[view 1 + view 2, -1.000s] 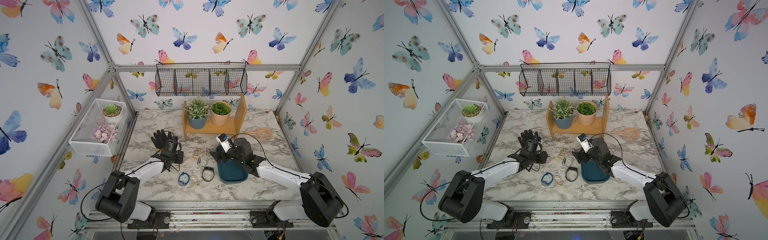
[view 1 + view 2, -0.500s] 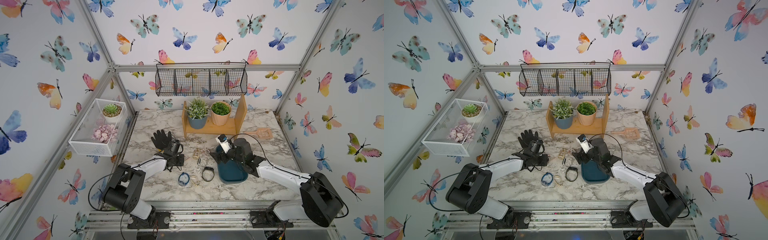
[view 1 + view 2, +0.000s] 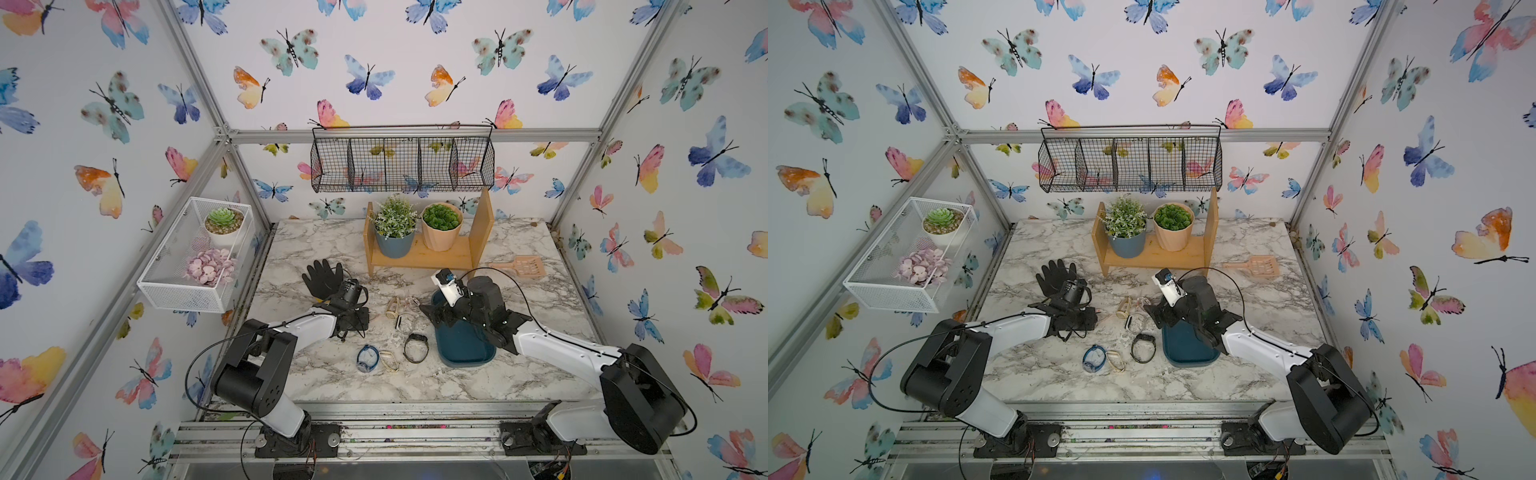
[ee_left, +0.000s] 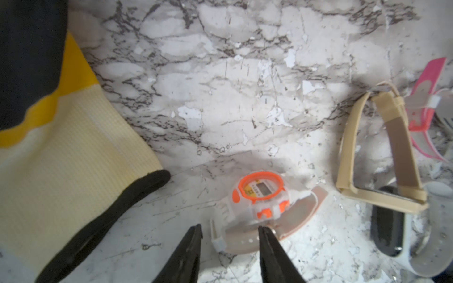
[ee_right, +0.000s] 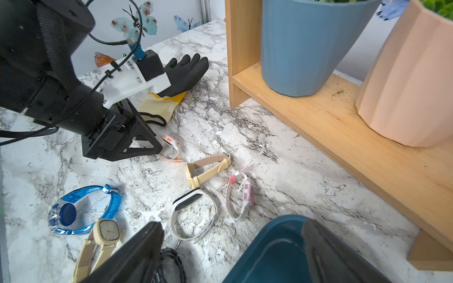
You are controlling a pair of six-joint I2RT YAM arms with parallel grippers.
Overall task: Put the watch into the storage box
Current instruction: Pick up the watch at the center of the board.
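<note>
An orange-and-white watch (image 4: 259, 193) lies on the marble next to a black glove (image 4: 61, 147). My left gripper (image 4: 229, 232) is down over it, jaws part open, straddling its pale strap; a gap still shows beside one finger. From the right wrist view the same watch (image 5: 170, 141) peeks out under the left gripper (image 5: 149, 147). The dark teal storage box (image 3: 461, 345) lies right of centre with nothing showing in its visible part (image 5: 282, 247). My right gripper (image 5: 232, 242) hangs wide open and holding nothing over the box's left edge.
Several other watches lie between the arms: blue (image 5: 81, 210), beige square-faced (image 5: 103, 235), white-banded (image 5: 193, 215), pink (image 5: 241, 196), beige-strapped (image 5: 208, 169), black (image 3: 416, 347). A wooden shelf (image 3: 419, 253) with two pots stands behind; a peach scoop (image 3: 519, 266) lies back right.
The left gripper's jaws have drawn closer together round the orange watch's strap, and the left arm's elbow has swung inward. The right arm has not moved.
</note>
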